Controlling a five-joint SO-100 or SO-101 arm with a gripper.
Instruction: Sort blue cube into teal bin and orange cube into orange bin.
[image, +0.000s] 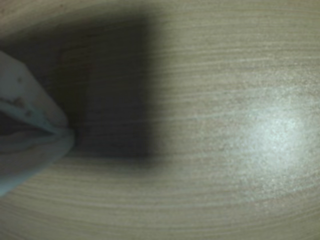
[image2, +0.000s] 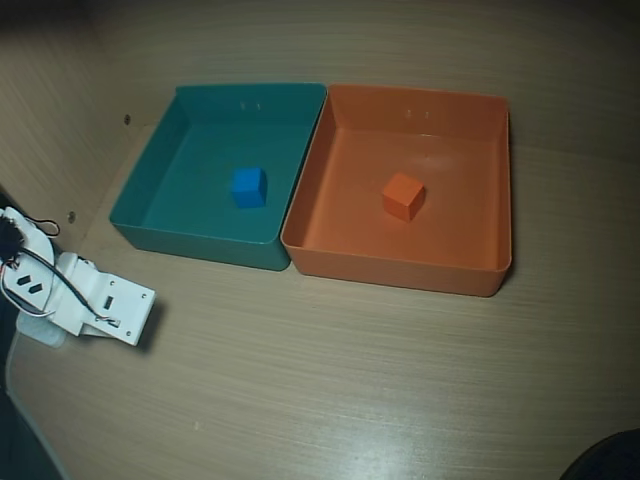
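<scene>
Blue cube (image2: 248, 187) in teal bin (image2: 150, 160), orange cube (image2: 404, 196) in orange bin (image2: 470, 240) touching its right, overhead view

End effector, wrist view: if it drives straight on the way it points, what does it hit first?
Probably bare table. The wrist view shows only wood grain ahead of the end effector. Both bins lie elsewhere in the overhead view. Depth is unclear.

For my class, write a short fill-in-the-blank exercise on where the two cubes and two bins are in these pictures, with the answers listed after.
1. The blue cube lies inside the ____ bin.
2. The orange cube lies inside the ____ bin.
3. In the overhead view, the teal bin stands to the ____ of the orange bin.
4. In the wrist view, the hand holds ____.

Answers: teal; orange; left; nothing
</scene>
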